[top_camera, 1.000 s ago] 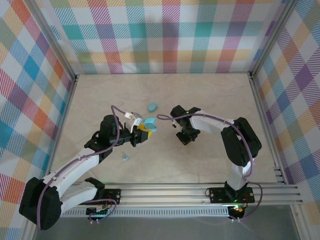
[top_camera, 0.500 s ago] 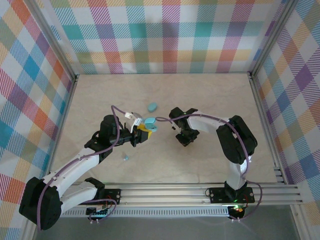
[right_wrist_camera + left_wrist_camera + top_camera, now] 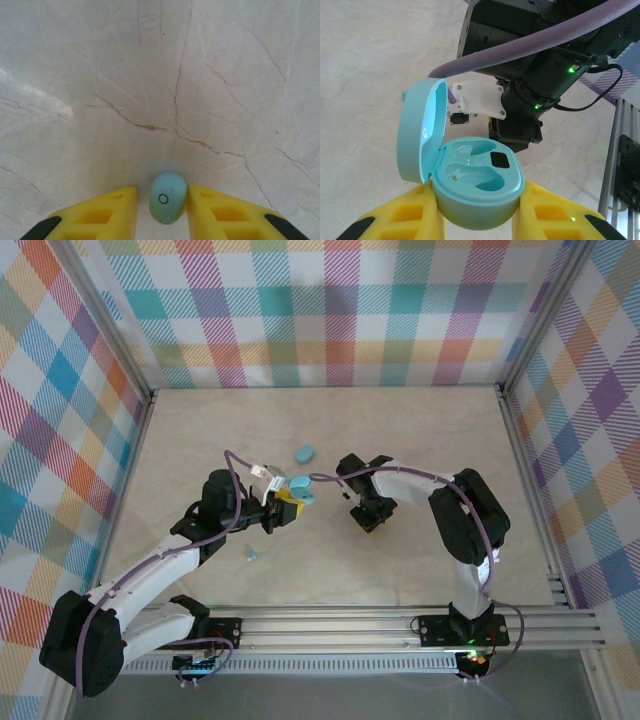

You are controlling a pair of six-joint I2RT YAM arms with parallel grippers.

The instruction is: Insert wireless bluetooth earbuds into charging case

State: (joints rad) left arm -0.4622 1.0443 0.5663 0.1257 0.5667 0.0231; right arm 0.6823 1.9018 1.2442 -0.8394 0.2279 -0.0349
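While our left gripper (image 3: 477, 202) clamps the open charging case (image 3: 475, 182) between its yellow fingers (image 3: 410, 220), lid raised to their left, we are closing on an earbud (image 3: 167, 197) between the tips of our right gripper (image 3: 161, 190). A second earbud (image 3: 251, 555) lies on the near side of the left gripper.
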